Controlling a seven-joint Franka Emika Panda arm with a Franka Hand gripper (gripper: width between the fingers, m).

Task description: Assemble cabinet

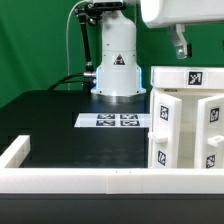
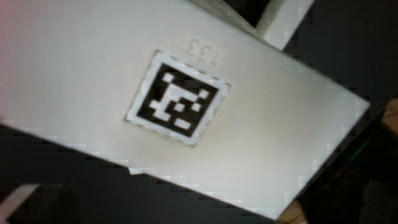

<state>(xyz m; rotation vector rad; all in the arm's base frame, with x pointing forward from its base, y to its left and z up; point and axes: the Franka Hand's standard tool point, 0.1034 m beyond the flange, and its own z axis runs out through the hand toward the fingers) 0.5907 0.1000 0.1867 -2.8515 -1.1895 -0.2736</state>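
While I watched the exterior view, the gripper (image 1: 181,50) hung near the top of the picture, toward that view's right, with the arm's white wrist housing above it. Its jaws stood fully apart and nothing sat between them. One dark finger (image 1: 180,45) showed clearly against the green backdrop; the other I could not pick out.

Directly below it stood the cabinet (image 1: 187,120), a white boxy body on the black table (image 1: 60,125) at the exterior view's right, with its two white doors swung open, each carrying black-and-white square tags. I saw a gap between the gripper and the cabinet's top face, so they were apart.

On the wrist view, a flat white cabinet surface (image 2: 196,110) filled most of the picture, tilted in frame and bearing one square tag (image 2: 182,99); the image was blurred, and I could not read the small print above the tag.

Left of the cabinet, the marker board (image 1: 113,121) lay flat on the table before the robot's white base (image 1: 116,65). A low white rim (image 1: 70,180) framed the table's near edge.
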